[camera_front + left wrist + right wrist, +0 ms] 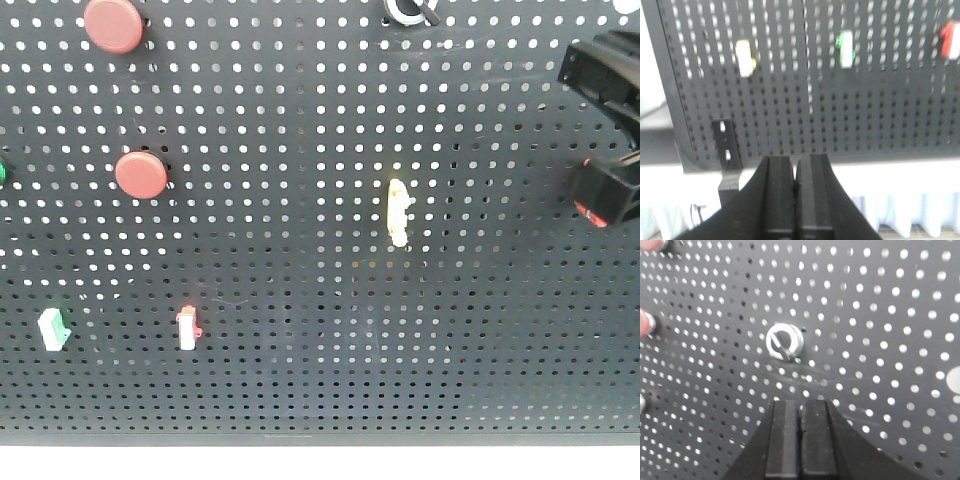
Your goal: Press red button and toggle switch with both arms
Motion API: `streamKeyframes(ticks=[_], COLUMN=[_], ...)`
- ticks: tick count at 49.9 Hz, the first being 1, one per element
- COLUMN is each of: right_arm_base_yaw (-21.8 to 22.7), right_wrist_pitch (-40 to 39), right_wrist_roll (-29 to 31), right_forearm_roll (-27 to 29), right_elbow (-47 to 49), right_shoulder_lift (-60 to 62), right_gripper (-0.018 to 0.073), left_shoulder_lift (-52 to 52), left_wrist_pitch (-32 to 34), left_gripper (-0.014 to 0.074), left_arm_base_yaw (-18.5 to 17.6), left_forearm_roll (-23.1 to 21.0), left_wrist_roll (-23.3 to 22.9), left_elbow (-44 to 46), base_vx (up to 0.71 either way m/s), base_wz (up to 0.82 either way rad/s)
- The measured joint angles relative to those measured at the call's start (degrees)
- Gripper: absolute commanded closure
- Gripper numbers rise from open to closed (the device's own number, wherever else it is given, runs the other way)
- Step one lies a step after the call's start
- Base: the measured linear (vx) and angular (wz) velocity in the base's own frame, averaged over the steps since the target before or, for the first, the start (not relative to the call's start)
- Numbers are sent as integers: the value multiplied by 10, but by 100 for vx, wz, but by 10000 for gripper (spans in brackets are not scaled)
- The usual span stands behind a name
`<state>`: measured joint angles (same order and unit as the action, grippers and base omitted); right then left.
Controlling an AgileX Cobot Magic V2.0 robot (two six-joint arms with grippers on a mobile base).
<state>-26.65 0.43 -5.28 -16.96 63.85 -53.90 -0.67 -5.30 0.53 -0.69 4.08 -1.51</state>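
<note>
Two round red buttons (113, 24) (141, 174) sit on the upper left of the black pegboard (300, 400). A silver toggle switch (405, 10) is at the board's top edge. In the right wrist view the toggle switch (784, 341) lies just above and slightly left of my right gripper (800, 405), which is shut and empty, back from the board. A red button (645, 322) shows at that view's left edge. My left gripper (796, 162) is shut and empty, below the board's lower edge and back from it. Neither gripper touches a control.
Small rocker switches sit on the board: yellow (397, 212), red (187, 327) and green (52, 328); they also show in the left wrist view, yellow (745, 57), green (845, 48). Black parts of the right arm (605, 70) stand at the right edge. A mounting bracket (725, 142) holds the board's lower corner.
</note>
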Motion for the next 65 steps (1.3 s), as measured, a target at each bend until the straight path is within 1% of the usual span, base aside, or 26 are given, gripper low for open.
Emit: streamKeyframes(ticks=[10,15,39,42,47,54,56,61,65], right_arm_base_yaw=[0,0,0,6,38,113,144,196,224], right_wrist_pitch=[0,0,1,5,14,7,1,-4,-4], right_wrist_roll=[0,0,1,3,10,11,11,11,11], right_forearm_roll=[0,0,0,0,6,46,62,80,84], right_elbow=[0,0,0,0,-13,-91,-137,-243,-334], right_shoulder_lift=[0,0,0,4,30,113,145,229,301], right_gripper=[559,559,559,559,559,559,559,559,559], left_shoulder_lift=[0,0,0,0,0,0,0,0,0], left_wrist_pitch=[-109,-138,-147,-147,-147,-147,-147,-147,-147], left_gripper=[594,594,594,594,594,594,594,594,594], left_arm_base_yaw=[0,0,0,0,0,0,0,0,0], left_forearm_roll=[0,0,0,0,0,0,0,0,0], left_wrist_roll=[0,0,0,0,0,0,0,0,0], left_elbow=[-1,-1,-1,-1,-1,-1,-1,-1,-1], base_vx=[0,0,0,0,0,0,0,0,0], base_wz=[0,0,0,0,0,0,0,0,0])
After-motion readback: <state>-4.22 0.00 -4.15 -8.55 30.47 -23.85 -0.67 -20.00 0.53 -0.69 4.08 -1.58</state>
